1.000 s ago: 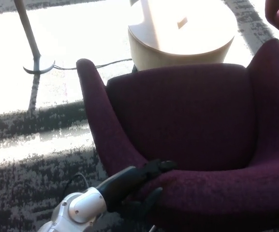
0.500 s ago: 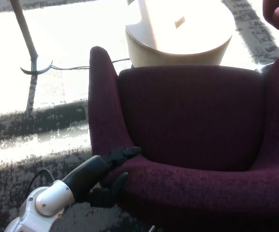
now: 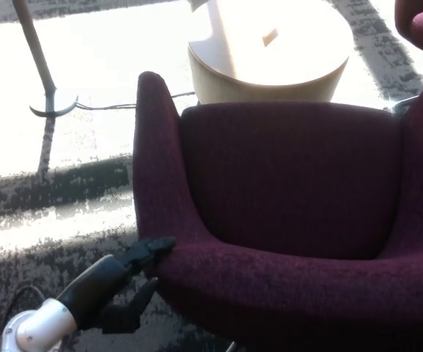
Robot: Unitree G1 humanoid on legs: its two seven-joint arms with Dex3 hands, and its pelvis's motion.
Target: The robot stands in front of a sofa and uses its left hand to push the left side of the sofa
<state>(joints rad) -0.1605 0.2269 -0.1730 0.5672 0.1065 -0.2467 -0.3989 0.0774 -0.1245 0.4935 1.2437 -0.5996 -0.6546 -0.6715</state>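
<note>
A dark plum, fabric-covered sofa [image 3: 284, 213] with a rounded, tub-like shape fills the middle and right of the head view, its seat running toward the near right and its left arm rising to a blunt tip at the far left. The robot's black left hand [image 3: 127, 282] comes in from the near left on a white and grey forearm [image 3: 35, 330] and sits at the near left corner of the sofa, where the armrest meets the backrest. Its upper fingers [image 3: 152, 248] rest against the fabric edge, while a lower finger hangs spread below the backrest rim; the hand is parted and grips nothing. Beyond the seat's front edge stands a round, pale wooden table [image 3: 270, 66], washed out by sunlight. To the far left, a thin metal lamp stand [image 3: 46, 88] with a curved base rests on the mottled grey carpet [image 3: 50, 242], and a dark cable [image 3: 108, 105] runs from it toward the table. The right hand is out of sight.
</note>
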